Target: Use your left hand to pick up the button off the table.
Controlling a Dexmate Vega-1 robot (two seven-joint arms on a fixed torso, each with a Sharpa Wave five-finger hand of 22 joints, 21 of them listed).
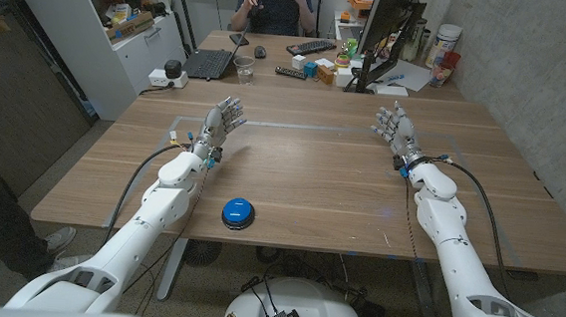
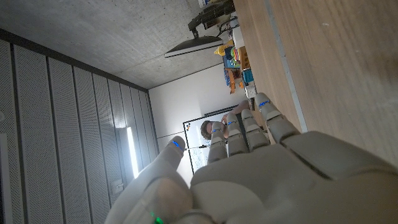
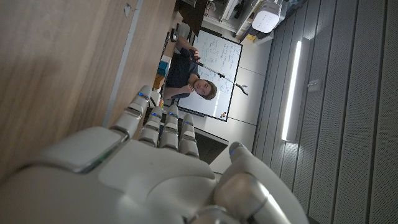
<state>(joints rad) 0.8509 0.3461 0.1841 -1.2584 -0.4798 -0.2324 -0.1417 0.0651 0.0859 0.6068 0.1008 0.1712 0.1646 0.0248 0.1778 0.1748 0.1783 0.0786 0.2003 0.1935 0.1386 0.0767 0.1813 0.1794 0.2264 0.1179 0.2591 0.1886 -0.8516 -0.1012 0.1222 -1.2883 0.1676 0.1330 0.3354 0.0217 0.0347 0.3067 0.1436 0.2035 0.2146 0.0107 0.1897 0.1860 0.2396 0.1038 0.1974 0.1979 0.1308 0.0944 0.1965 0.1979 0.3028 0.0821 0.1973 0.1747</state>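
button (image 1: 238,212) well behind (nearer robot) left hand (image 1: 221,123) fingers (image 1: 233,106)

button (image 1: 237,212): blue | table (image 1: 321,181): brown wood grain | left robot hand (image 1: 221,120): grey

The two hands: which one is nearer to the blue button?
The left hand is nearer: the blue button lies beside its forearm near the front edge. The right hand is across the table.

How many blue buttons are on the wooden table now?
1. The blue button lies near the table's front edge, beside the left forearm, behind the open left hand.
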